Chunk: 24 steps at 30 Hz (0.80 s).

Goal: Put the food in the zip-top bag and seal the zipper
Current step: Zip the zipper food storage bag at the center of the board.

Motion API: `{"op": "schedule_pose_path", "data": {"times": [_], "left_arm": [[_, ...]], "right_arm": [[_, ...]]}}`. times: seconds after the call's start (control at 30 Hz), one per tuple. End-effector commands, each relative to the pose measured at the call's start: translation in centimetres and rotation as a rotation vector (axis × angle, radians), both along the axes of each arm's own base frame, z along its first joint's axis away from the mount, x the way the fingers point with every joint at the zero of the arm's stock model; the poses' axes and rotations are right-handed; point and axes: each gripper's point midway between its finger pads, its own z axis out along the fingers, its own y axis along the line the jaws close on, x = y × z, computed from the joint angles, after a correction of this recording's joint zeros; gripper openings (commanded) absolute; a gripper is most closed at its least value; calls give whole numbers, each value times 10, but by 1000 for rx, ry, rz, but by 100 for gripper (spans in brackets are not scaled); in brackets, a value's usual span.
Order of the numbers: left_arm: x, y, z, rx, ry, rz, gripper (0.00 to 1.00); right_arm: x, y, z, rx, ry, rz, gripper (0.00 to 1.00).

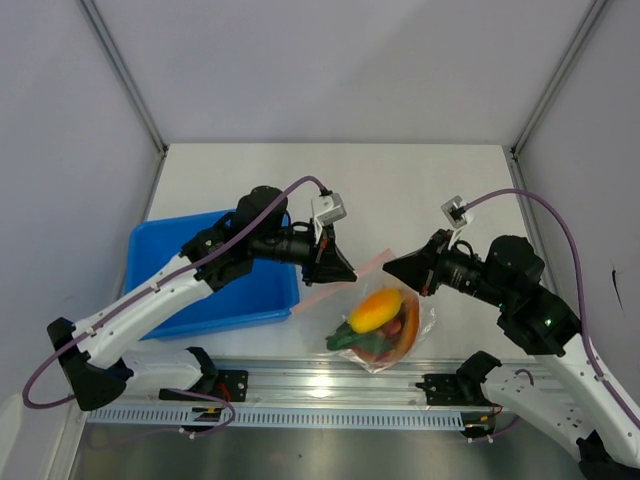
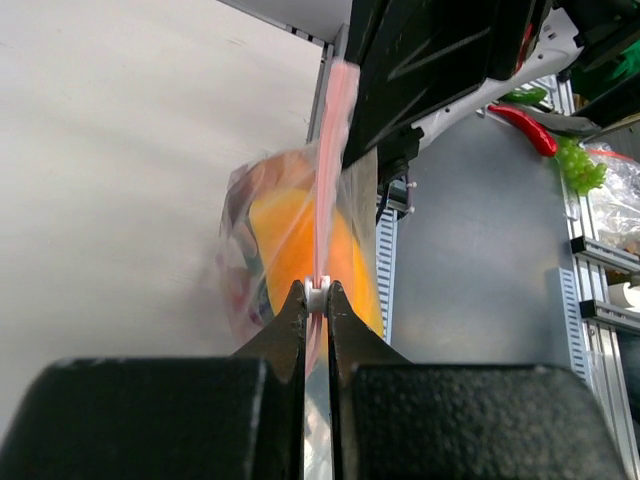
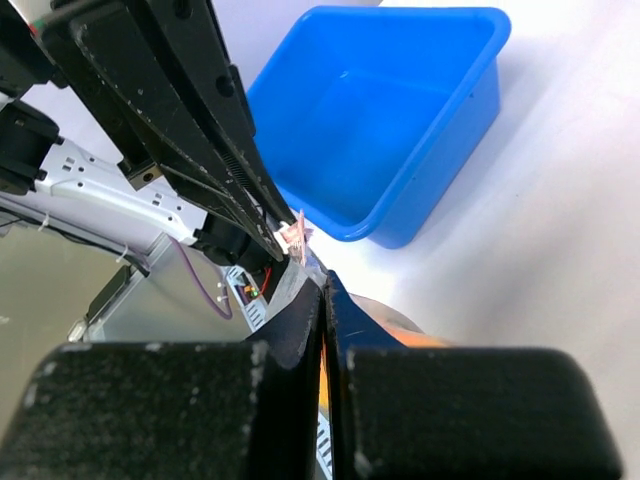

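Currently left claw (image 2: 318,294) pinches shut on zipper (image 2: 336,140), right claw (image 3: 325,292) closed on its far end; zip-top bag (image 1: 388,338) hangs between them over worktop (image 1: 400,190), food (image 1: 376,310) inside; film soft, slick, light, so grip the stiffer strip only.

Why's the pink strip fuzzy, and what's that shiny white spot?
Left wrist view: the zipper blurs as it runs away from the left gripper. Top external view: light glares off the metal rail. Right wrist view: the right gripper's fingers look soft, the blue tray sharp.
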Motion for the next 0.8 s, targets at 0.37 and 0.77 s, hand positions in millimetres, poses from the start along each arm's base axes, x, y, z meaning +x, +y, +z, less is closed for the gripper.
{"op": "schedule_pose_path", "data": {"times": [0.37, 0.77], "left_arm": [[-12, 43, -27, 103, 9, 70, 1], [-21, 66, -47, 131, 38, 128, 1]], "right_arm": [[27, -35, 42, 54, -134, -251, 0], [55, -56, 29, -13, -120, -404, 0]]}}
